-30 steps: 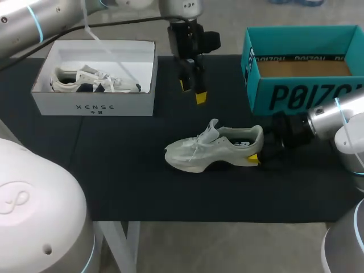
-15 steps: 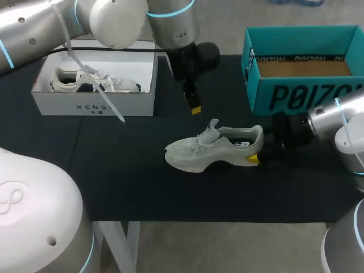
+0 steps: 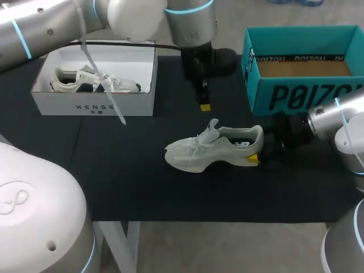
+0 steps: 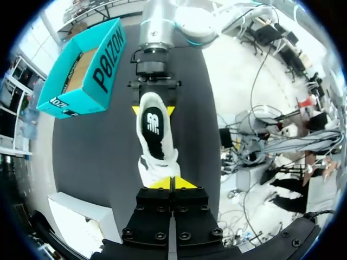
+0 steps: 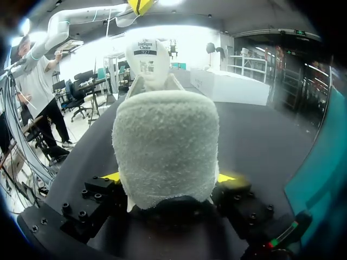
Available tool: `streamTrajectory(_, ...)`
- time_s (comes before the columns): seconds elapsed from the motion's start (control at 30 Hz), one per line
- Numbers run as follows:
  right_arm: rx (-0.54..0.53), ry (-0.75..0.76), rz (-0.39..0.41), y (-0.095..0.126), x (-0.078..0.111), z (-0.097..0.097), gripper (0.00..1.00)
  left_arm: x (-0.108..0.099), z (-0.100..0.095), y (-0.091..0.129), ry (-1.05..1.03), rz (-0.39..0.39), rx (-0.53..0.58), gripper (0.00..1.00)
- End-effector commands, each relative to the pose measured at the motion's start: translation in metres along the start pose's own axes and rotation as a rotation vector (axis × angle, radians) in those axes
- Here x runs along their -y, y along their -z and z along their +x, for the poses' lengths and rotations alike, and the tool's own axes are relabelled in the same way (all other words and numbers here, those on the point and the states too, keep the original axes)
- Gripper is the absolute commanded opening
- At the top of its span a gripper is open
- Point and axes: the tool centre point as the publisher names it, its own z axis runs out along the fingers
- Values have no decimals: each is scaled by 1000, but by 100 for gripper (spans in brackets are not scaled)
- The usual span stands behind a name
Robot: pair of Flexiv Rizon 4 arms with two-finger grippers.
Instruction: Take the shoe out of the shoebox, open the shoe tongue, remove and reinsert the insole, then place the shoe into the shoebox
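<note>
The shoe (image 5: 165, 146) hides most of the right claw (image 5: 169, 177); the teal shoebox (image 3: 284, 85) is cropped.

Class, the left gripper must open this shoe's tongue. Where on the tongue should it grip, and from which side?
Grip the tongue by its free top edge, coming from straight above. The shoe stands upright on its sole with the right gripper clamped on its heel, so that edge sticks up highest and unobstructed. The left gripper hangs above the shoe, shut.

On the shoe (image 3: 213, 149): pale woven mesh upper, heel collar fuzzy like towelling (nap plainest in the right wrist view). Table cover (image 3: 142, 187): matt black cloth. The teal shoebox (image 3: 301, 94) and white box (image 3: 94, 105): matt cardboard. The left arm shell (image 3: 45, 28): smooth, glossy grey.
</note>
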Motion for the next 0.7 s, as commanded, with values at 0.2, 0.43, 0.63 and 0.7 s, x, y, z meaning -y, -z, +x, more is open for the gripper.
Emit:
streamTrajectory(0.2, 1, -1, 4, -3, 4, 1, 0, 14, -7, 1, 52, -38, -20, 0)
streamTrajectory(0.43, 1, -1, 4, -3, 4, 1, 0, 26, -3, -6, -4, -27, -54, 0)
streamTrajectory(0.63, 1, -1, 4, -3, 4, 1, 0, 48, -1, -24, -38, -28, -53, 0)
streamTrajectory(0.7, 1, -1, 4, -3, 4, 1, 0, 52, 0, -31, -66, -22, -37, 0)
